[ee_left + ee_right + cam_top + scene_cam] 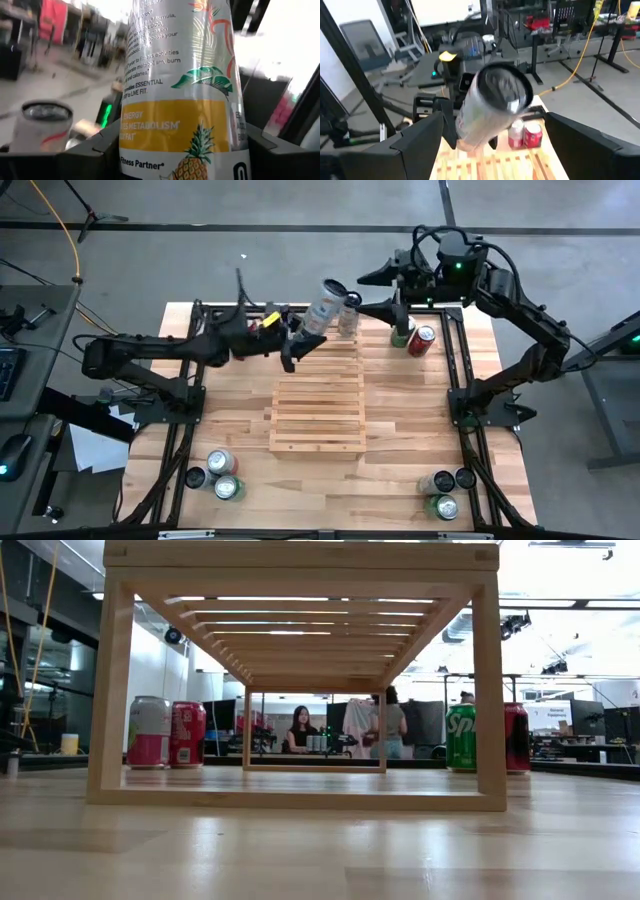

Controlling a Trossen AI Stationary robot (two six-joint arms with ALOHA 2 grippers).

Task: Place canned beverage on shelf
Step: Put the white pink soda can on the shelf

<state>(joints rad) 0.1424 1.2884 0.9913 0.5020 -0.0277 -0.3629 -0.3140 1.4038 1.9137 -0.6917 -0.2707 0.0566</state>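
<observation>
Left gripper clamps tilted can; right gripper open, apparently awaiting handover. Level can before shelf.

Grey concrete floor; ceiling strip lights; 2 people behind.

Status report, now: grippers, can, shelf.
Left gripper shut on white can, tilted, held high at the far edge. Right gripper open beside it. Shelf top bare except for one can at the far end.
</observation>
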